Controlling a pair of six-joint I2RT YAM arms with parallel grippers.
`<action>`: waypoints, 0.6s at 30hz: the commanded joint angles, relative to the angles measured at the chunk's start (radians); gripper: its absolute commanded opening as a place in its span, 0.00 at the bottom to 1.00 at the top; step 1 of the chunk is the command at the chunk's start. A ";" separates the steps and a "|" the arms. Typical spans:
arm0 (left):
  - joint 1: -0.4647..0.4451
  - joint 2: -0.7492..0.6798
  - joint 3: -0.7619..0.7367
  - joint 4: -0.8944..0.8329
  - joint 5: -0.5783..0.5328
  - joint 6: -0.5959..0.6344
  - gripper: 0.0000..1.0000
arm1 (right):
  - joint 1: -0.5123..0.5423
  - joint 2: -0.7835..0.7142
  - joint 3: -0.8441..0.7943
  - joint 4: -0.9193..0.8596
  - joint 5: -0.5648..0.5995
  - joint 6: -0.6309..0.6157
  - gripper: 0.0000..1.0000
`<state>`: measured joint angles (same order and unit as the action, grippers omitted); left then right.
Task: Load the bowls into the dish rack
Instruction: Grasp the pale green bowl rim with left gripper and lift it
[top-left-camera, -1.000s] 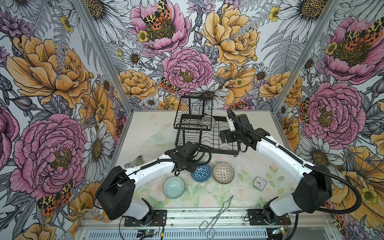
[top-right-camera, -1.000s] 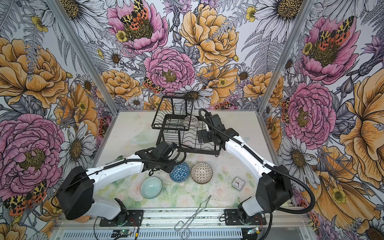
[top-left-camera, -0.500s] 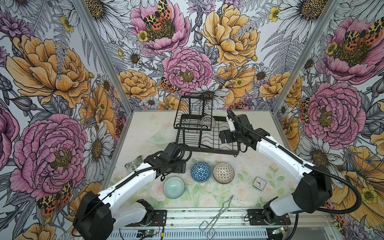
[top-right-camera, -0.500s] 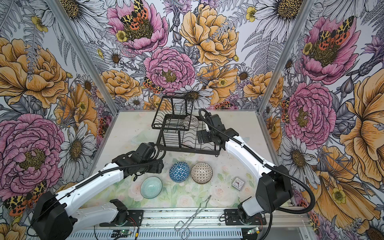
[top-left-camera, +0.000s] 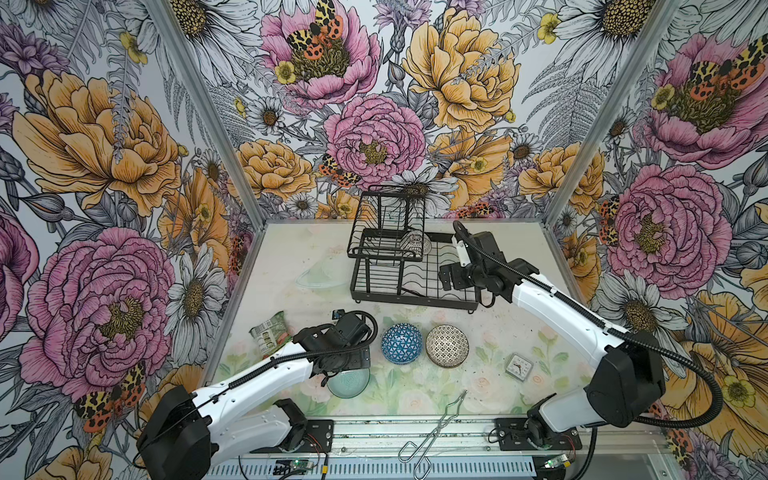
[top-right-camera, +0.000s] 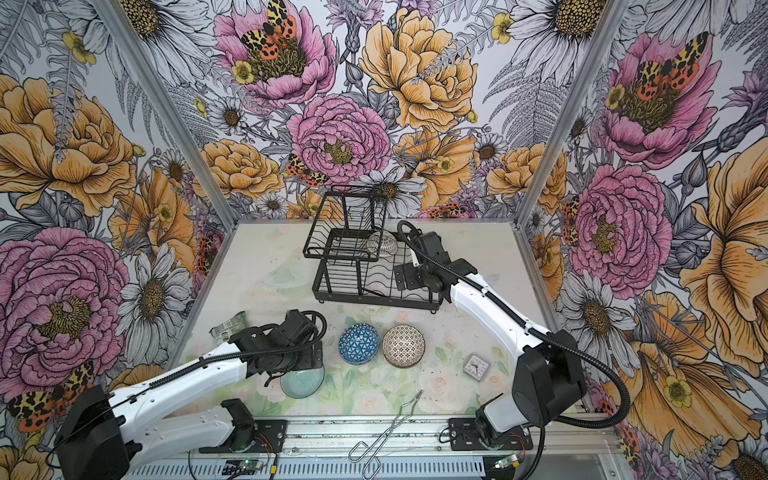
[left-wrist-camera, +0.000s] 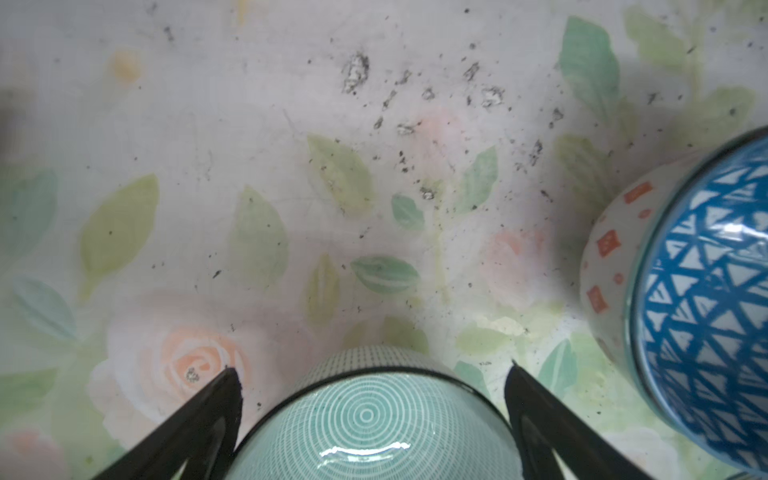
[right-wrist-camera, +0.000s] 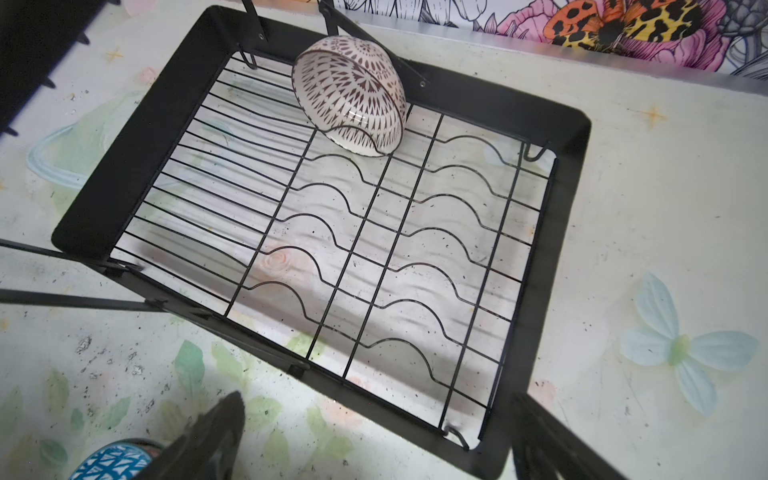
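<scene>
Mint bowl (left-wrist-camera: 365, 419) sat within the left gripper's (left-wrist-camera: 372, 370) spread jaws, short of the dish rack (right-wrist-camera: 137, 141); right gripper (right-wrist-camera: 378, 399) gaped empty. We feared an off-centre pinch tipping it.

- Three walls (top-left-camera: 374, 137) papered with large pink, orange and white flowers, left, far and right.
- Silver posts (top-left-camera: 212, 124) at far corners.
- Pale floral tabletop (top-left-camera: 291, 257), speckled dark.

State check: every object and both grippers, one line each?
left gripper: jaws open, either side of mint bowl
right gripper: jaws open, empty, by dish rack
mint bowl: upright on table
blue bowl: upright on table
dotted bowl: upright on table
white patterned bowl: in rack, tilted on its rim
dish rack: holds that one bowl
tongs: lying flat at front edge
</scene>
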<state>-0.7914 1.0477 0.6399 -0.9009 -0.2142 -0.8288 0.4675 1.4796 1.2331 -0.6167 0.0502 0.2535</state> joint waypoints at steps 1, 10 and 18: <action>-0.026 -0.056 -0.020 -0.059 -0.117 -0.149 0.99 | -0.006 -0.013 0.005 0.005 -0.020 0.003 1.00; -0.042 -0.211 -0.079 -0.116 -0.161 -0.253 0.99 | -0.006 0.004 0.021 0.003 -0.035 0.002 0.99; -0.089 -0.268 -0.145 -0.125 -0.084 -0.303 0.77 | -0.006 0.016 0.025 0.004 -0.042 0.007 1.00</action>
<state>-0.8593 0.7887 0.5190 -1.0061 -0.3195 -1.0824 0.4667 1.4853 1.2331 -0.6170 0.0242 0.2539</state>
